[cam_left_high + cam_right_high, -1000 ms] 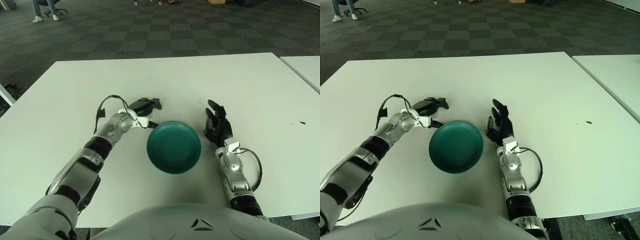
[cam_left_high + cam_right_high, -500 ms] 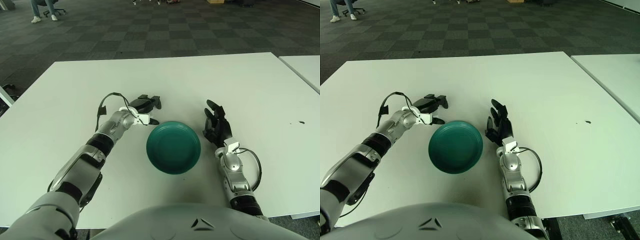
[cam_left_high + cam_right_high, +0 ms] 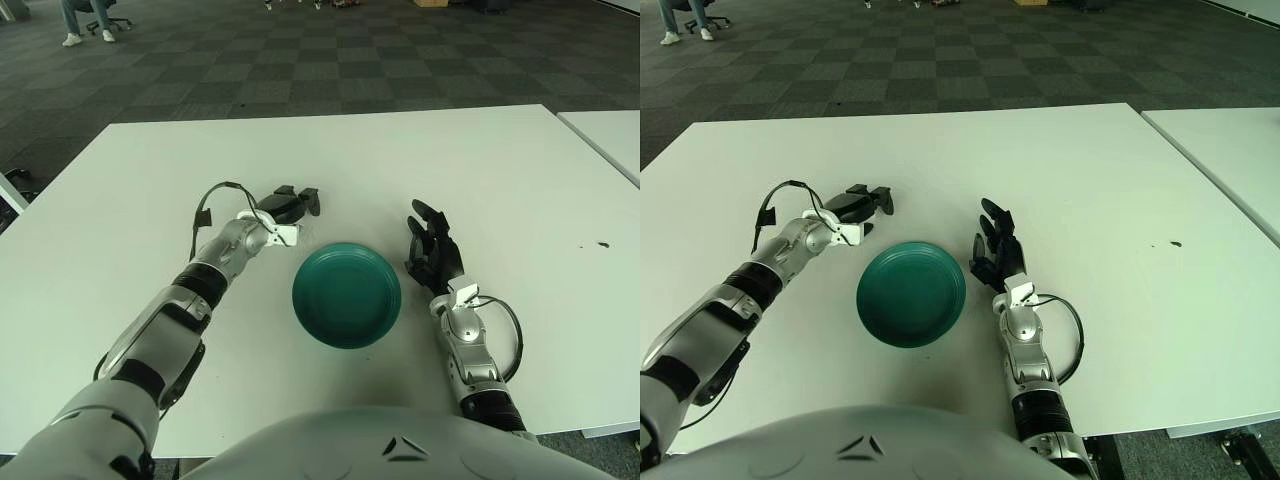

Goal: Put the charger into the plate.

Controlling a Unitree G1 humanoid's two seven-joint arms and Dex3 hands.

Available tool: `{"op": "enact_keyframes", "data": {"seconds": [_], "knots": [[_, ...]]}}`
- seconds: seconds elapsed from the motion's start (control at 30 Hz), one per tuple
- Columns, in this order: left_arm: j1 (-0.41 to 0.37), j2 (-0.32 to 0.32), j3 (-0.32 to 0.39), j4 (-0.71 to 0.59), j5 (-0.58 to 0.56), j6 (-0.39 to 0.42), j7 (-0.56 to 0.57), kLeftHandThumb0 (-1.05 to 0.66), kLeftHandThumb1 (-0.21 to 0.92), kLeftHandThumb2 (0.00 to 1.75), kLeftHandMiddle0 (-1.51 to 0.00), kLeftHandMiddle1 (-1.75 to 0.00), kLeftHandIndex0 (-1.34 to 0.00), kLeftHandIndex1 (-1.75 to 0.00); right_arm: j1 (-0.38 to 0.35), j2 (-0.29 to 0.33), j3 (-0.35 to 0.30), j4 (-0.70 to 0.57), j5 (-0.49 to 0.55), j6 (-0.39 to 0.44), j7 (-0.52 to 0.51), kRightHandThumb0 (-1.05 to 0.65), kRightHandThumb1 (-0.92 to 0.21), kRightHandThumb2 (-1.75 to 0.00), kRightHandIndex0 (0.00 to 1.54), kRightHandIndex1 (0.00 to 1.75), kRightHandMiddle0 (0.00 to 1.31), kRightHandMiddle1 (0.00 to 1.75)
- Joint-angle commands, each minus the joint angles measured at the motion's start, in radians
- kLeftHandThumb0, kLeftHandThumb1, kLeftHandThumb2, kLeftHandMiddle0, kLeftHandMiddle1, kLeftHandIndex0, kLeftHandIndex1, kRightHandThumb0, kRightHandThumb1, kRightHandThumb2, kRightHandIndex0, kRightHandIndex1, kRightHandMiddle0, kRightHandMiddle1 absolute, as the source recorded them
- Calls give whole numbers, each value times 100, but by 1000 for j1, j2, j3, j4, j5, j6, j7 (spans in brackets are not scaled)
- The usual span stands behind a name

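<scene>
My left hand (image 3: 285, 203) sits at 11 o'clock of the round dark-green plate (image 3: 346, 296); grip unclear, no charger visible. Next: locate it.

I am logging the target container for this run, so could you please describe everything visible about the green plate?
The green plate is a round, dark teal dish with a raised rim and a shallow, smooth inside that looks glazed or plastic. It sits flat and upright on the white table, near the robot's edge, and holds nothing. The left hand is just beyond its far left rim and the right hand rests to its right; neither touches it.
</scene>
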Motion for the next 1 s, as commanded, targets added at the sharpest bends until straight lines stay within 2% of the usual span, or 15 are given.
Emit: {"op": "enact_keyframes", "data": {"seconds": [0.0, 0.27, 0.3, 0.43, 0.97], "knots": [[67, 26, -44, 77, 28, 11, -25, 42, 46, 104, -57, -162, -1, -174, 101, 7, 0, 137, 9, 93, 14, -71, -92, -86, 30, 1, 0, 60], [57, 35, -70, 106, 46, -5, 16, 42, 45, 107, -56, -165, -10, -175, 97, 3, -5, 142, 9, 92, 19, -70, -92, -86, 29, 0, 0, 60], [56, 36, -73, 108, 48, -5, 20, 27, 45, 108, -58, -163, -15, -175, 96, 3, -6, 143, 9, 92, 19, -70, -92, -86, 29, 0, 0, 60], [54, 37, -80, 113, 52, 0, 34, 5, 45, 113, -60, -162, -24, -175, 94, 3, -9, 148, 7, 90, 18, -69, -92, -87, 30, 1, 0, 61], [51, 44, -64, 134, 22, -34, 52, 0, 38, 121, -67, -160, -31, -175, 81, 7, -21, 172, 9, 82, 21, -68, -92, -88, 33, 1, 0, 64]]}}
